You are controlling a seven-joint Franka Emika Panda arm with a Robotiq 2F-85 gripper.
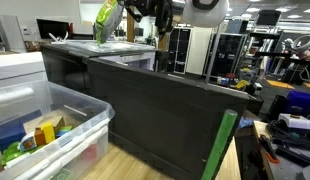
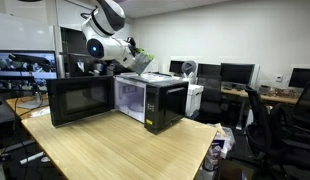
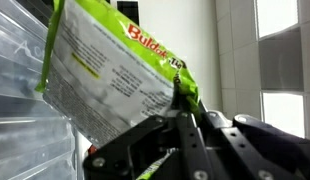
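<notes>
As the wrist view showed, the gripper (image 3: 181, 108) was clamped shut on one corner of a green bag (image 3: 110, 70). The bag extended out beyond the fingertips, printed face towards the camera. In an exterior view, a microwave (image 2: 165, 108) stood just below the raised gripper.

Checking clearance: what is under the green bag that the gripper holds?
The green bag, pinched in the gripper, hangs above the open microwave. The bag's underside and whether it touches the top are hidden.
</notes>
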